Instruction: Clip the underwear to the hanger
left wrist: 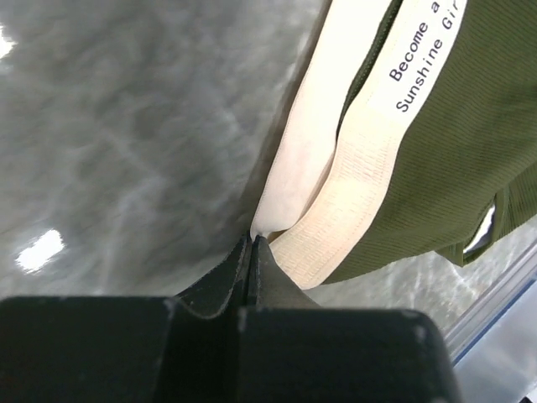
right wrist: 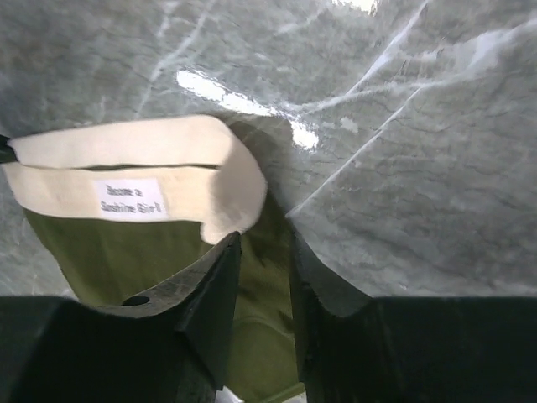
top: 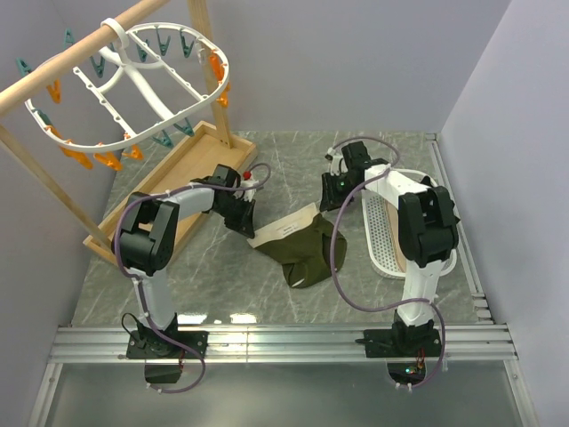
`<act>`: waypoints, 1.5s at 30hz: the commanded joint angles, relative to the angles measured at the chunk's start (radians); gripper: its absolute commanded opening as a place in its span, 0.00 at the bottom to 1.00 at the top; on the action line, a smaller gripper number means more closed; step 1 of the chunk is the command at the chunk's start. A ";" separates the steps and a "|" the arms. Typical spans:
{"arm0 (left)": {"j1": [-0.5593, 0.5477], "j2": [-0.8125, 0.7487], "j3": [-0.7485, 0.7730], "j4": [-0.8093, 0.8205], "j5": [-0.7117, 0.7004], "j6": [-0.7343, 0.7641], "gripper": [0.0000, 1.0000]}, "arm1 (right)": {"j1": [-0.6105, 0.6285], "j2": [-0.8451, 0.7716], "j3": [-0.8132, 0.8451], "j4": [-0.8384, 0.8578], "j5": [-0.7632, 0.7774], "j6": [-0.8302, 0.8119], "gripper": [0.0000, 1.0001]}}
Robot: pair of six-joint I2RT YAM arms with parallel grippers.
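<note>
room: grey marble bench (top: 222, 285), plain pale walls on three sides, metal rails along the near edge
hanger: white oval frame (top: 218, 67) up in the far left corner, hooked over the pole of a wooden stand (top: 191, 169), tilted, well apart from both claws
clothespins: teal (top: 164, 140) and orange (top: 107, 160) ones dangling off the hanger rim, none holding cloth
underwear: olive green (top: 302, 249), lying on the bench mid-scene between the two arms, beige waistband facing far left, not on the hanger
underwear close-up: left wrist view shows ribbed green fabric (left wrist: 453, 151) with the beige band folded open; right wrist view shows the band on top and the green part below (right wrist: 126, 252)
label: white tag on the band (left wrist: 419, 59), reads "become a sunshine gir", rest cut off; blurry but roughly readable in the right wrist view (right wrist: 130, 199)
left claw: low at the far left end of the waistband (top: 242, 218), fingers pressed together and pinching the beige corner at their tips (left wrist: 252, 243)
right claw: at the far right side of the underwear (top: 338, 182), fingers apart with a gap (right wrist: 264, 252), left fingertip right beside the band's rounded end, green fabric seen through the gap, nothing clamped
basket: white perforated one (top: 378, 258) on the right of the bench, partly under the right arm
cables: purple-grey loops on both arms
</note>
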 commanded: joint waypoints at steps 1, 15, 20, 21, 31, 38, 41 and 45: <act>0.016 0.021 0.019 -0.055 -0.079 0.077 0.01 | -0.008 0.024 0.052 0.020 -0.044 0.014 0.38; 0.022 0.021 0.022 -0.043 -0.073 0.063 0.14 | -0.009 0.044 0.072 0.056 -0.136 0.046 0.48; 0.035 0.021 0.019 -0.038 -0.070 0.062 0.15 | -0.002 0.037 0.083 0.045 -0.154 0.045 0.53; 0.037 0.018 0.017 -0.035 -0.067 0.062 0.15 | -0.002 0.044 0.089 0.037 -0.148 0.038 0.53; 0.069 0.000 0.017 -0.022 -0.012 0.042 0.25 | 0.012 0.135 0.138 0.028 -0.196 0.034 0.44; 0.131 -0.074 -0.046 0.011 0.097 -0.045 0.46 | 0.012 0.164 0.160 0.010 -0.210 0.020 0.44; 0.164 -0.129 -0.116 0.043 0.157 -0.117 0.52 | 0.012 0.165 0.161 0.014 -0.217 0.022 0.38; 0.166 -0.192 -0.223 0.096 0.194 -0.216 0.57 | 0.011 0.165 0.158 0.023 -0.229 0.031 0.28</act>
